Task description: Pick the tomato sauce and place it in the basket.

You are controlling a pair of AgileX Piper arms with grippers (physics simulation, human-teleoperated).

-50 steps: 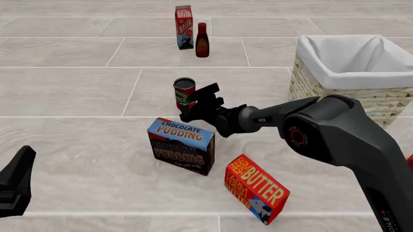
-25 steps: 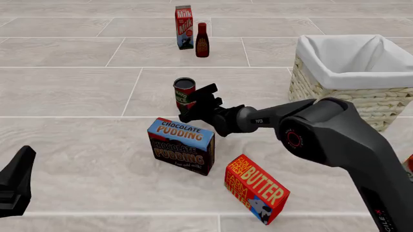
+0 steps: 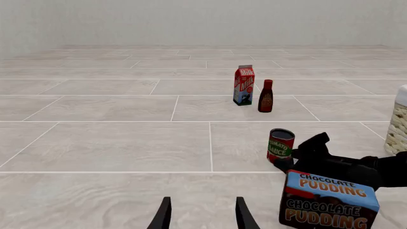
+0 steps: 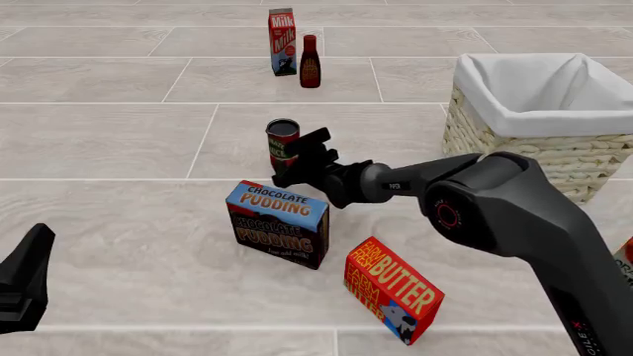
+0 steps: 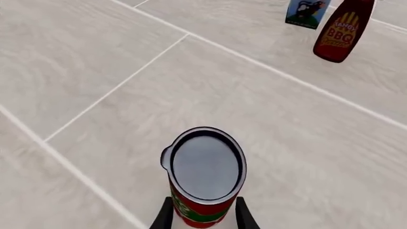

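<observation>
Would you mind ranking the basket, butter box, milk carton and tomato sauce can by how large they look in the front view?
1. basket, clearly the largest.
2. butter box, though it lies nearest the camera.
3. milk carton and tomato sauce can: too close to rank, since the carton stands farther away and the right gripper hides part of the can.

My right fingers (image 4: 293, 158) have crept closer around the tomato sauce (image 4: 282, 141), toward ten o'clock.

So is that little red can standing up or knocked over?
Upright. The can stands on its base with its grey top up, between the right end effector's fingers.
</observation>
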